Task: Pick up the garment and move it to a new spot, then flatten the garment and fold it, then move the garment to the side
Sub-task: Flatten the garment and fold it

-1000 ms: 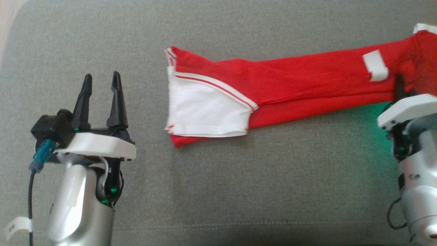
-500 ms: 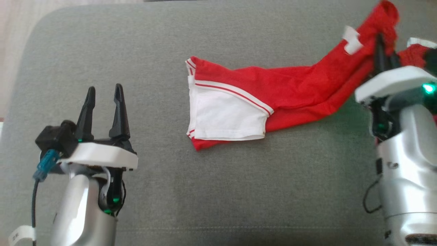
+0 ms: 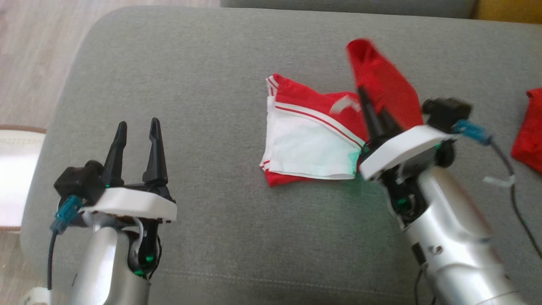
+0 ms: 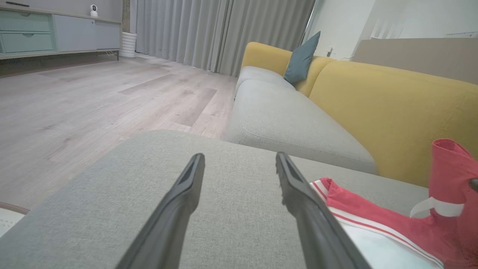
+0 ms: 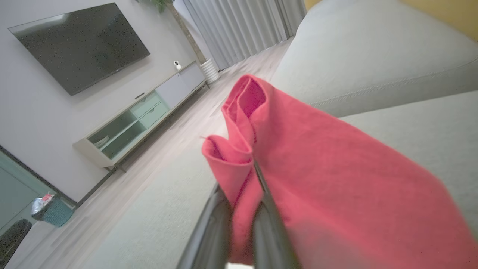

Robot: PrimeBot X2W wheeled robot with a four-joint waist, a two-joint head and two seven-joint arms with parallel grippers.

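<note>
A second ago the red garment (image 3: 313, 148) lay stretched flat toward the frame's right edge. Now its right end stands lifted above the grey sofa cushion (image 3: 211, 84), brought in over the white sleeve part at frame centre. The whole head view has shifted too, so wooden floor shows at upper left. The right gripper (image 3: 373, 106) is clamped on that raised red fold. The left gripper (image 3: 138, 123) hangs at lower left as before, jaws spread wide with nothing between them, well apart from the cloth. At the right wrist view's lower left, a teal bin (image 5: 56, 213) holds a crumpled bag. Another red cloth (image 3: 529, 127) lies at the right edge.
</note>
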